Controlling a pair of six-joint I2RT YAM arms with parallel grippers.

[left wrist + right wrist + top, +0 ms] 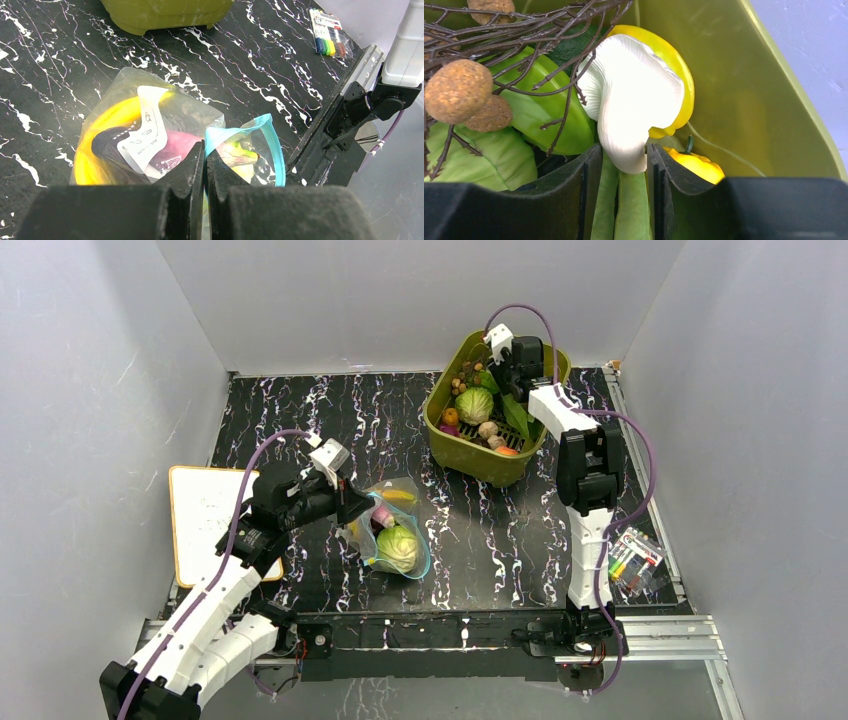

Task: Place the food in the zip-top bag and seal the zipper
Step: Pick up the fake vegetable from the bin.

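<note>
Nearest the lens, the left gripper (205,150) is fully closed, pinching the zip-top bag (195,107) at its zipper (272,145). The bag lies on the table (500,530), centre-left, holding a cabbage (398,547) and a banana (95,135). The right gripper (624,160) is inside the olive-green tub (749,100), jaws part-closed either side of a white mushroom (629,100) stem; a firm grip cannot be confirmed.

**Fig.** Note the zip-top bag (395,525), clear and crinkled, lying left of the tabletop's centre toward its near edge. Its light blue zipper (275,150) gapes unsealed. Inside you see a green cabbage (398,546), yellow banana (400,496) and purple eggplant (172,147). Other food (474,405), including a white mushroom (634,105), fills the tub (478,466) by the far right corner.
</note>
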